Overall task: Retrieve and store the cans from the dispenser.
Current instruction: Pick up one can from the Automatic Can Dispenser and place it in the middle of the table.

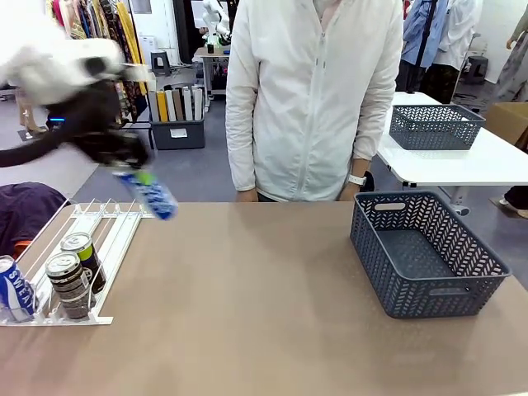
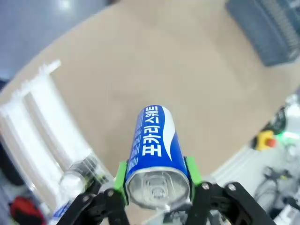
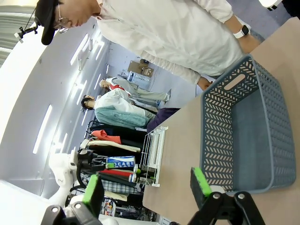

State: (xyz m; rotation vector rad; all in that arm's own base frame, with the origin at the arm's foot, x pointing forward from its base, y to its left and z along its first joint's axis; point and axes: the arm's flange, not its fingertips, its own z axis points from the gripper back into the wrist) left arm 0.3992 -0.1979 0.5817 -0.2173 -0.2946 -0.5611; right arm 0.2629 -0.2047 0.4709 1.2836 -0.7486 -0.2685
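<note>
L gripper [image 2: 157,174] clamps blue Pocari can [image 1: 153,196], tilted, in air over far end of dispenser [image 1: 109,211]. 3 cans [image 1: 70,285] sit in lanes at its near end. R gripper [image 3: 146,185] open, nothing betw. fingers.

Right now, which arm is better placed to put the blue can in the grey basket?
Left. The left tool grips the Pocari Sweat can near the dispenser and likely need only carry it to the empty basket. The right tool is open, holding nothing.
</note>
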